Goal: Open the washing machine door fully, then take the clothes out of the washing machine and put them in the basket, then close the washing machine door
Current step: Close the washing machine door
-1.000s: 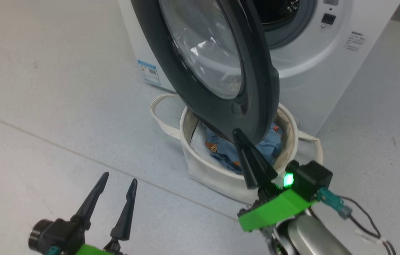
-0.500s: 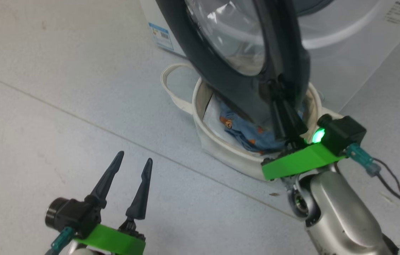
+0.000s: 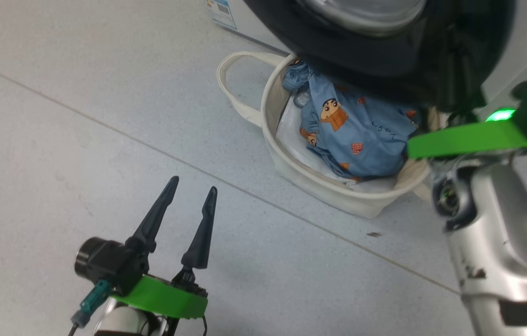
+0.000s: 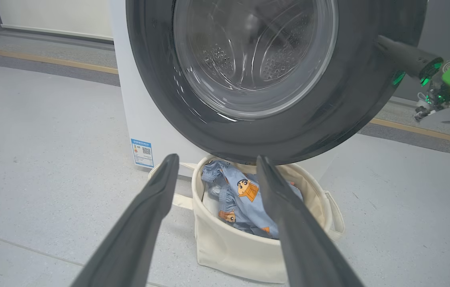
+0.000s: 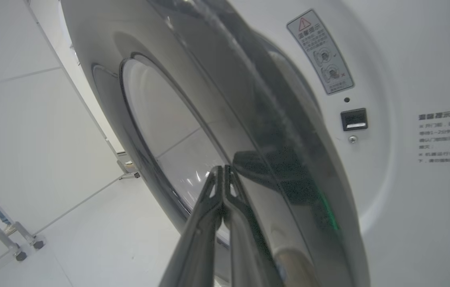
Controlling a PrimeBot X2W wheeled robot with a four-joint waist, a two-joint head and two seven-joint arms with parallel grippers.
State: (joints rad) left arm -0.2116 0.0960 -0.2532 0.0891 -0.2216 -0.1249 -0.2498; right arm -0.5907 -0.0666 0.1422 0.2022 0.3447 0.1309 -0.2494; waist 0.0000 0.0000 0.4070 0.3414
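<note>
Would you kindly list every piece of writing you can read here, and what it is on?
Warning sticker on the washing machine: red triangle sign, print too small.
Chinese print right of it: too blurred.
Blue sticker: too small.
Scribble on the clothes: hiragana, with "ちゃん" readable.

Ahead of left pincer (image 3: 193, 184): bare floor (image 3: 81, 116) ran free to the basket (image 3: 319, 189).
Beyond it: the washing machine door (image 4: 149, 79) overhung the basket's far rim; the near rim lay open from above.
Ahead of right pincer (image 5: 221, 169): the door's face blocked the way at its closed tips.
</note>
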